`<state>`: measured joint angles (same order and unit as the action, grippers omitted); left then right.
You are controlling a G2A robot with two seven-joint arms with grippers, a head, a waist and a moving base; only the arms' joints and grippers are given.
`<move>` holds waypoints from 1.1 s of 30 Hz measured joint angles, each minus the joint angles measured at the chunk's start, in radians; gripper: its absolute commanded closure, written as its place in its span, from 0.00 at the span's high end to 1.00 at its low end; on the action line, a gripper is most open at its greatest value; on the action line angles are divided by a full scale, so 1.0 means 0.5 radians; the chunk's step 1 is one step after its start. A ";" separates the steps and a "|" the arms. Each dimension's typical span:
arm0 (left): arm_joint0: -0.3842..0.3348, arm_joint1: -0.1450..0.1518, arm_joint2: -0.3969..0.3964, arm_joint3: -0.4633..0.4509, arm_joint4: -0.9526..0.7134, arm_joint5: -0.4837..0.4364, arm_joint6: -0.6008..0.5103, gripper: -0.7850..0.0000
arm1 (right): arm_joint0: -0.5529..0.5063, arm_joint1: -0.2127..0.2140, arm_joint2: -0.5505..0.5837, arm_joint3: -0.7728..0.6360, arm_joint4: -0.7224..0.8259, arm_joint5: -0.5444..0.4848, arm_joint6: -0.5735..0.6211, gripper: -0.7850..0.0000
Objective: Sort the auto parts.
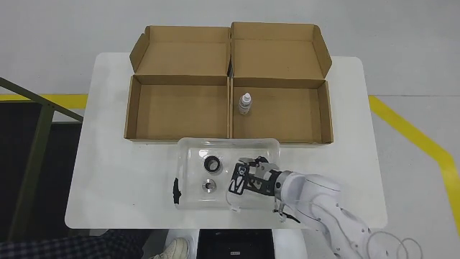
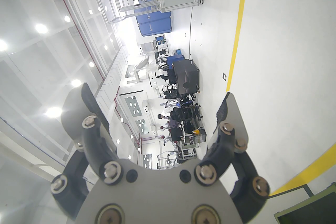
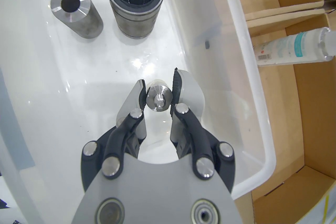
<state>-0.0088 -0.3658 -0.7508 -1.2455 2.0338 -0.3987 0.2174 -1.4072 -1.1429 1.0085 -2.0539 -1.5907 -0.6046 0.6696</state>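
Observation:
A clear plastic bin (image 1: 188, 151) sits at the table's front with metal parts inside. My right gripper (image 3: 158, 93) is down in the bin (image 3: 252, 93), shut on a small steel cylinder with a stud (image 3: 157, 101). Beside it stand a black-lined bearing sleeve (image 3: 135, 3) and a plain steel bushing (image 3: 76, 15). From above, the right gripper (image 1: 243, 178) is over the bin's right half, with the sleeve (image 1: 212, 164) and bushing (image 1: 208, 185) to its left. My left gripper (image 2: 157, 101) is open, holding nothing and pointing out at the hall.
Two open cardboard boxes stand behind the bin, the left box (image 1: 144, 108) bare. The right box (image 1: 320, 115) holds a small white bottle (image 1: 245, 103), also the bottle (image 3: 288, 47) standing past the bin wall. A small black piece (image 1: 175, 189) lies beside the bin's left edge.

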 measured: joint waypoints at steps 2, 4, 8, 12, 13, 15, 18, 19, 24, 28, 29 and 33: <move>0.000 0.000 0.000 0.000 0.000 0.000 0.000 1.00 | -0.004 0.003 0.009 -0.013 -0.019 -0.001 -0.052 0.00; 0.000 0.000 0.000 0.000 0.000 0.000 0.000 1.00 | -0.012 0.006 0.011 -0.013 -0.033 -0.003 -0.128 0.00; 0.000 0.000 0.000 0.000 0.000 0.000 0.000 1.00 | -0.018 0.009 0.021 -0.002 -0.007 -0.006 -0.307 0.00; 0.000 0.000 0.000 0.000 0.000 0.000 0.000 1.00 | -0.025 0.013 0.068 0.018 0.134 -0.045 -0.546 0.00; 0.000 0.000 0.000 0.000 0.000 0.000 0.000 1.00 | -0.026 0.014 0.082 0.018 0.170 -0.056 -0.588 0.00; 0.000 0.000 0.000 0.000 0.000 0.000 0.000 1.00 | -0.026 0.018 0.116 0.011 0.243 -0.077 -0.663 0.00; 0.000 0.000 0.000 0.000 0.000 0.000 0.000 1.00 | -0.022 0.022 0.165 0.007 0.357 -0.104 -0.766 0.00; 0.000 0.000 0.000 0.000 0.000 0.000 0.000 1.00 | -0.022 0.022 0.178 0.006 0.394 -0.110 -0.798 0.00; 0.000 0.000 0.000 0.000 0.000 0.000 0.000 1.00 | -0.020 0.025 0.244 0.005 0.563 -0.113 -0.974 0.00; 0.000 0.000 0.000 0.000 0.000 0.000 0.000 1.00 | -0.021 0.024 0.287 0.019 0.719 -0.115 -1.122 0.00; 0.000 0.000 0.000 0.000 0.000 0.000 0.000 1.00 | -0.021 0.024 0.298 0.025 0.755 -0.117 -1.154 0.00; 0.000 0.000 0.000 0.000 0.000 0.000 0.000 1.00 | -0.025 0.025 0.354 0.051 0.909 -0.144 -1.288 0.00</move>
<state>-0.0088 -0.3658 -0.7508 -1.2455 2.0338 -0.3987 0.2174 -1.4195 -1.1302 1.1856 -2.0285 -1.1364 -0.6764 0.0255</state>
